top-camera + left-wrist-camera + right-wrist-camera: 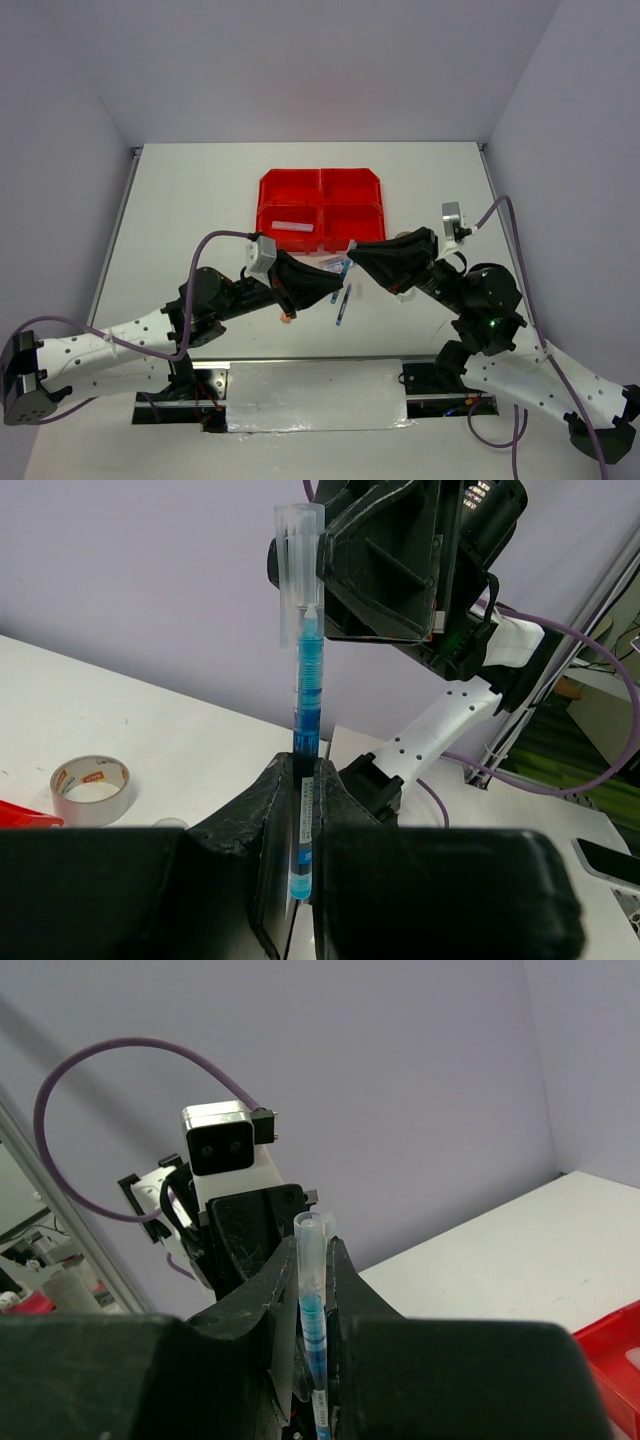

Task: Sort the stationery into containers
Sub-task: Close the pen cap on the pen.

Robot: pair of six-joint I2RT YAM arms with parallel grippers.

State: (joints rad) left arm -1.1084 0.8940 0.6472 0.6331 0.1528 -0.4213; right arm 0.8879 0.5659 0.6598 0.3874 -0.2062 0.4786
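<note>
Blue pen [308, 680] upright at mid-frame in the left wrist view, left gripper [303, 790] pinching its lower barrel, right gripper [310, 1270] pinching its clear capped end, both meeting just below the red bins [320, 178] at centre of the overhead view, second blue pen [343, 305] lying on the table [200, 200] beneath, tape roll [90, 788] at lower left of the left wrist view

Arm shells: white, perforated with rows of small round holes; left arm [100, 350] left of the base plate [315, 395], right arm [545, 378] right of it.
Joints: black housings; green indicator light [492, 323] beyond the base plate's right end.
Left wrist camera [222, 1140]: silver-white box, two dark lenses.
Cables [215, 238]: purple, looped.
Left gripper [303, 810], right gripper [318, 1290]: matte black, wedge-shaped fingers.
</note>
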